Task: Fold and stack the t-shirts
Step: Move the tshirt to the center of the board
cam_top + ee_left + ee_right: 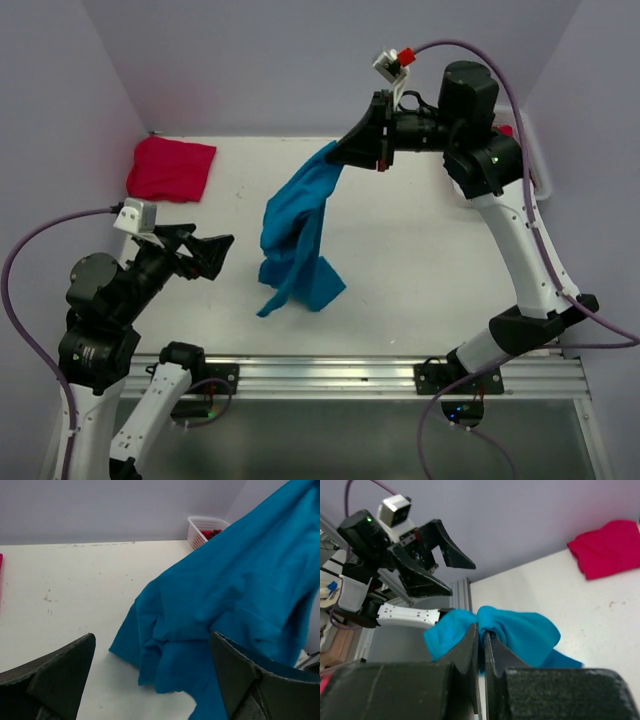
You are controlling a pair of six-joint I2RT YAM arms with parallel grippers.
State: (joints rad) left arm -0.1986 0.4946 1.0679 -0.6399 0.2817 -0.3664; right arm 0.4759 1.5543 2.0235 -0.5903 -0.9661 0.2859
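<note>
The teal-blue t-shirt (298,235) is hanging from the right claw (340,155), which is pinching a bunched bit of cloth between tightly closed jaws. The wrist view is showing fabric spilling out on both sides of the fingers. The claw is holding it high over the middle of the table (430,270), so the shirt is draping under its own weight and only its lower end is resting crumpled on the surface. Lifted this way, the cloth is likely shaking itself out, which should make a hem or sleeve easier to find.

The left claw (212,248) is hovering near the hanging shirt with its jaws spread wide and nothing in them — placed, I judge, to take a second hold so both arms can spread the shirt flat.

The pinkish-red t-shirt (170,168) is lying folded at the far left corner, well apart — probably marking the stacking spot. A white basket (205,529) is sitting at the far right edge with dark red cloth inside.
</note>
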